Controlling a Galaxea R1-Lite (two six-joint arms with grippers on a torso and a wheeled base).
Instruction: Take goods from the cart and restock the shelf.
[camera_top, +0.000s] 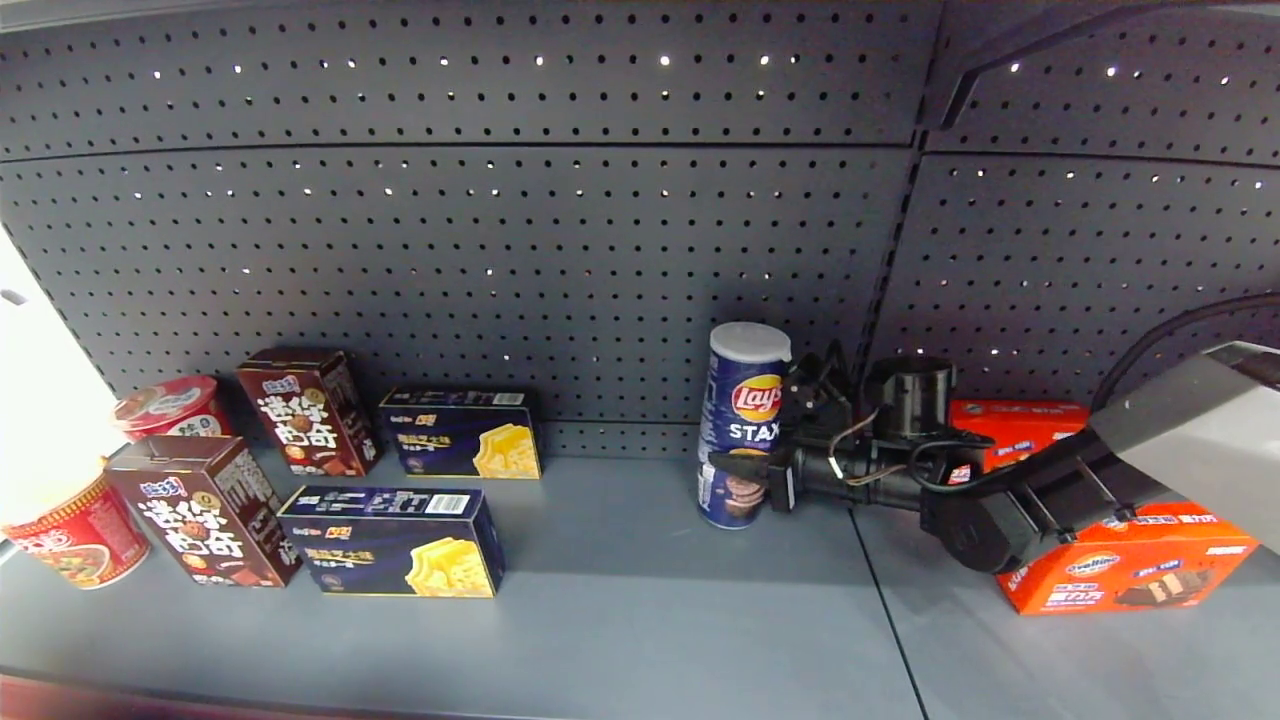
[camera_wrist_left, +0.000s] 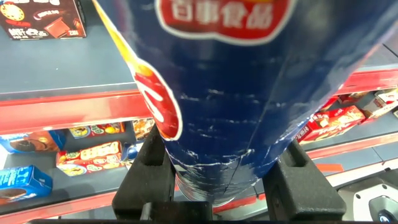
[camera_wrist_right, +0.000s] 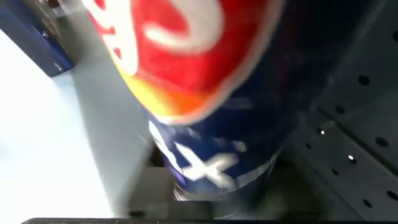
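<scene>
A blue chips can (camera_top: 745, 400) with a white lid stands upright on the grey shelf (camera_top: 640, 620), near the pegboard back wall. My right gripper (camera_top: 740, 490) comes in from the right and is shut on the can's lower part. In the right wrist view the same can (camera_wrist_right: 217, 93) looms close, with the shelf floor beside it. My left gripper (camera_wrist_left: 224, 180) is shut on a second blue can (camera_wrist_left: 249, 93), its black fingers (camera_wrist_left: 152, 165) pressing either side. Behind that can are red-edged store shelves with goods.
Dark blue boxes (camera_top: 400, 540), brown boxes (camera_top: 205, 510) and red noodle cups (camera_top: 75, 535) fill the shelf's left part. Orange boxes (camera_top: 1130, 565) lie at the right, under my right arm. Bare shelf floor stretches between the blue boxes and the can.
</scene>
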